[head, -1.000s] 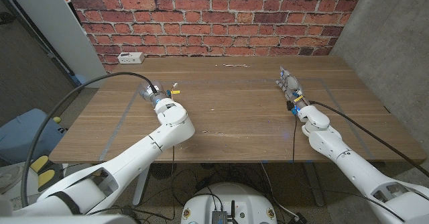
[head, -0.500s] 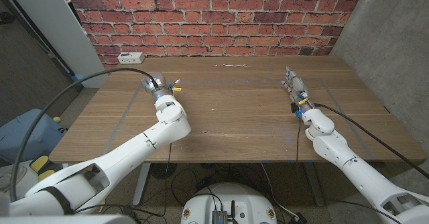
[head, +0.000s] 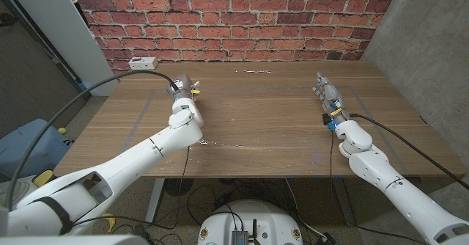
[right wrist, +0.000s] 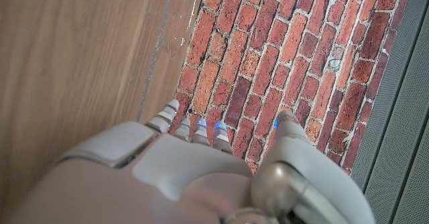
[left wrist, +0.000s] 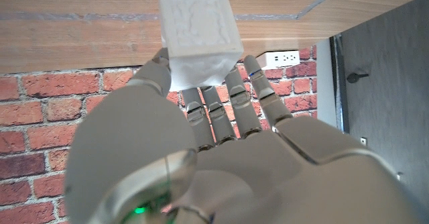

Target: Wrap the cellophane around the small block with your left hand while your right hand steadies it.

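Observation:
A small white cube, the block [left wrist: 199,24], seems wrapped in a thin pale film and is held above the wooden table [left wrist: 80,23]. My left hand [left wrist: 201,110] reaches up to it, its thumb [left wrist: 153,66] on one side and its fingers [left wrist: 231,93] on the other, pinching its near end. In the head view my left hand [head: 181,88] is at the table's back left, and the block is hidden behind it. My right hand [head: 327,95] stands at the back right, far from the block, fingers stretched out and holding nothing. My right hand's fingertips [right wrist: 175,117] point toward the brick wall.
A white power strip [head: 142,62] lies at the table's back left corner, also seen as the power strip [left wrist: 281,54]. A thin pale strip [head: 255,71] lies near the back edge in the middle. The brick wall [head: 234,17] stands close behind the table.
My left hand has moved toward the back edge and to the right. My right hand has drifted slightly to the right.

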Robot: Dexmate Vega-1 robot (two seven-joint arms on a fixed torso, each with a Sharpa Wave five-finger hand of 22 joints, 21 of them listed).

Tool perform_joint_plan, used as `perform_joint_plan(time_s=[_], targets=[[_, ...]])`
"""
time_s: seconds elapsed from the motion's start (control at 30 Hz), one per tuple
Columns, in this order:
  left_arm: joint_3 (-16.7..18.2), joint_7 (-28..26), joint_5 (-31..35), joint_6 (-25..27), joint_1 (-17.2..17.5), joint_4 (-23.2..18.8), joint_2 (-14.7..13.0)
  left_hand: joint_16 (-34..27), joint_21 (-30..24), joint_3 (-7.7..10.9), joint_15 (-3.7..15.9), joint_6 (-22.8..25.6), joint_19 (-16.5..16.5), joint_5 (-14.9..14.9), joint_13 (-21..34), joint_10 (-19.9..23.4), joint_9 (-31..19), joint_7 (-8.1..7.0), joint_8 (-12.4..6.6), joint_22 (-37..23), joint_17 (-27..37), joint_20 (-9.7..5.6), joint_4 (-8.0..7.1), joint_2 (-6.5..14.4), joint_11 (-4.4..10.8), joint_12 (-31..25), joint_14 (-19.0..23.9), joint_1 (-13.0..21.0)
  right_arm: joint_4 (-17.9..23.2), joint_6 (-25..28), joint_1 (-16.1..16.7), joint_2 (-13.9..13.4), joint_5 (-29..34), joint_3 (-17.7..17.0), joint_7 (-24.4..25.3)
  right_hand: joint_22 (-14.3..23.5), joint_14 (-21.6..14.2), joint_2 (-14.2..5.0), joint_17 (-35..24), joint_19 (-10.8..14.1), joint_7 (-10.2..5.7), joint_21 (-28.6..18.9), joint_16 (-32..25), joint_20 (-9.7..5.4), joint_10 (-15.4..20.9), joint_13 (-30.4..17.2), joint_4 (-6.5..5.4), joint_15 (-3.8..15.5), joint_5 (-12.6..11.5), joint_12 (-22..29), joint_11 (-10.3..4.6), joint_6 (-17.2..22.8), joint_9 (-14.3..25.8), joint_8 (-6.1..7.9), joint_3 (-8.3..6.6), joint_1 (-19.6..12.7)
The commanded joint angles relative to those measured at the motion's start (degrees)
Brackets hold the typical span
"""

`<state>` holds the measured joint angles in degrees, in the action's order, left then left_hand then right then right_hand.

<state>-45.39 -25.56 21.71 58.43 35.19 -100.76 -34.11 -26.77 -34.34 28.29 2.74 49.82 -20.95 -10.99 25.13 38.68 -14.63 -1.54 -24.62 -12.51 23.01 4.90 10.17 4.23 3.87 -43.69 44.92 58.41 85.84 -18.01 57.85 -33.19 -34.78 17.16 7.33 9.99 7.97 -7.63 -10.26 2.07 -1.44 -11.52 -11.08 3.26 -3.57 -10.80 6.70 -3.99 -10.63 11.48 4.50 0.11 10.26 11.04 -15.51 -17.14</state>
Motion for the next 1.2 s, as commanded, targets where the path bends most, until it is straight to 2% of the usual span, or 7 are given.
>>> perform_joint_plan(time_s=[0.03,0.73,1.2], targets=[[-1.52,2.06,-1.94,-6.91,-2.38,1.92,-0.10,0.18,-0.34,2.40,9.96,0.28,0.34,0.26,3.38,7.12,0.00,-0.52,-0.40,0.05,0.22,0.09,-2.39,6.04,6.44,-1.12,2.34,6.08,3.70,1.96,2.07,-1.94,0.91,-0.83,1.85,0.21,-0.46,-0.06,-0.27,0.63,0.12,-0.24,-0.48,0.25,0.76,-0.08,0.18,0.02,0.22,0.60,0.18,0.64,0.22,0.31,-0.44,-0.66],[-6.06,6.34,0.26,-7.32,-5.91,3.62,3.09,0.84,-1.08,2.40,9.78,0.36,0.63,0.38,3.26,7.53,0.13,-0.29,-0.53,0.20,0.76,0.18,-2.34,6.02,6.16,-1.20,2.91,6.05,4.37,3.87,3.16,-4.77,-1.13,-2.19,-0.94,0.21,-0.71,-0.08,-0.28,0.77,0.11,-0.22,-0.41,0.30,1.21,-0.08,0.21,-0.19,0.28,0.55,0.38,1.24,0.22,0.30,-0.46,-0.71],[-7.44,6.52,0.90,-4.91,-5.92,3.15,6.05,1.29,-1.58,2.36,9.71,0.51,0.69,0.40,3.31,7.67,0.23,-0.30,-0.62,0.28,1.07,0.20,-2.23,5.89,6.22,-1.29,3.15,6.05,4.47,3.86,4.43,-6.97,-2.76,-3.72,-3.43,0.21,-0.72,-0.08,-0.29,0.79,0.15,-0.20,-0.33,0.39,1.29,-0.09,0.20,-0.27,0.31,0.44,0.47,1.37,0.22,0.21,-0.45,-0.69]])
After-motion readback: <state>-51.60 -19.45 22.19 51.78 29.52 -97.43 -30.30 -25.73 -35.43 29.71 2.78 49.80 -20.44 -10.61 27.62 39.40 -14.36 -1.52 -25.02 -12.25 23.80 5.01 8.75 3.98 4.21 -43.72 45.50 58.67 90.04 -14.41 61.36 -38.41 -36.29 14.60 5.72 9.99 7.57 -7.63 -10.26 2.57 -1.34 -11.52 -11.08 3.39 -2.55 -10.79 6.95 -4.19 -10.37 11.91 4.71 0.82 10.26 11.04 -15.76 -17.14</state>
